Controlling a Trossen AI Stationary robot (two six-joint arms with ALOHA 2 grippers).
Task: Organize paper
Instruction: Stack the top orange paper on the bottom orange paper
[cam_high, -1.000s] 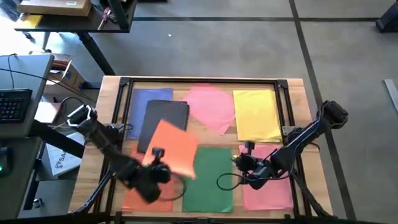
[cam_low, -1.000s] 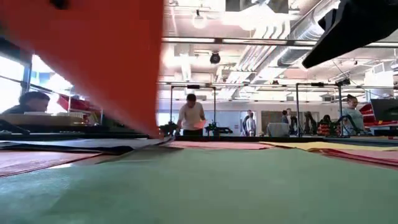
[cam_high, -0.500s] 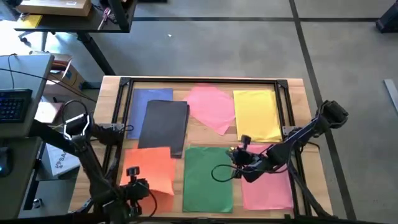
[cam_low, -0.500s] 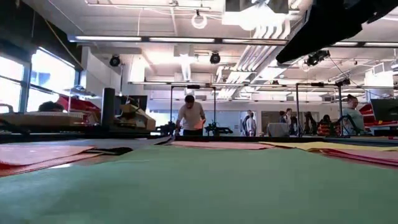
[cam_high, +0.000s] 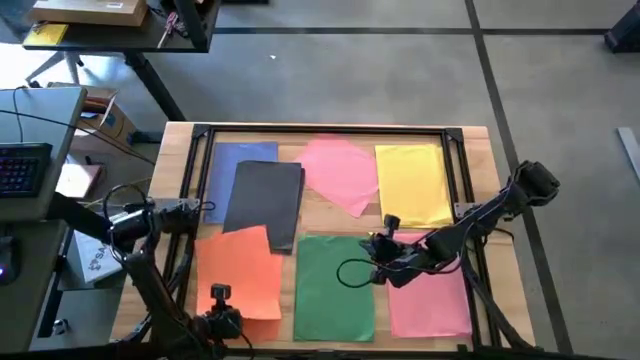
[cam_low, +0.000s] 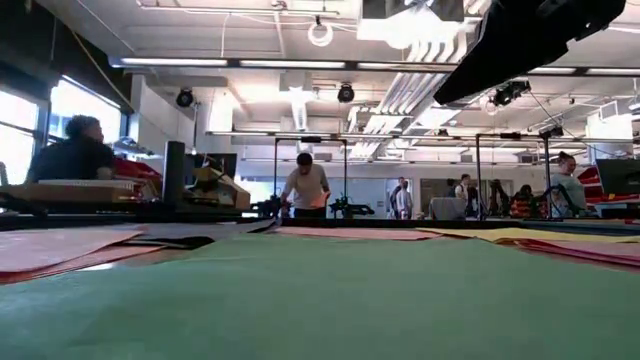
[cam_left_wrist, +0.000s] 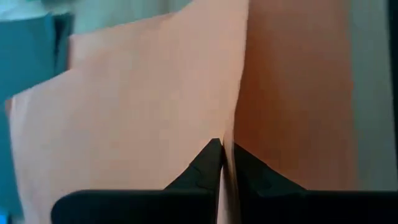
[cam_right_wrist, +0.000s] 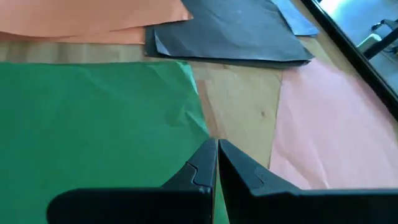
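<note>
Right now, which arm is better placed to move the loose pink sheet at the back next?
Probably the right. Its hand hovers past the green sheet's corner, close to that pink sheet. The left hand is at the table's front edge, shut on the orange sheet.

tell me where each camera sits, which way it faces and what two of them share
High view: above the table, looking straight down; both arms show, left gripper by the orange paper, right gripper over the green paper.
Low view: at tabletop height, looking level across the green paper into the room; a dark arm at upper right.
Left wrist view: over orange paper; own fingers shut on it.
Right wrist view: over green paper; own fingers shut, empty.
Shared: green paper in the high, low and right wrist views.
</note>
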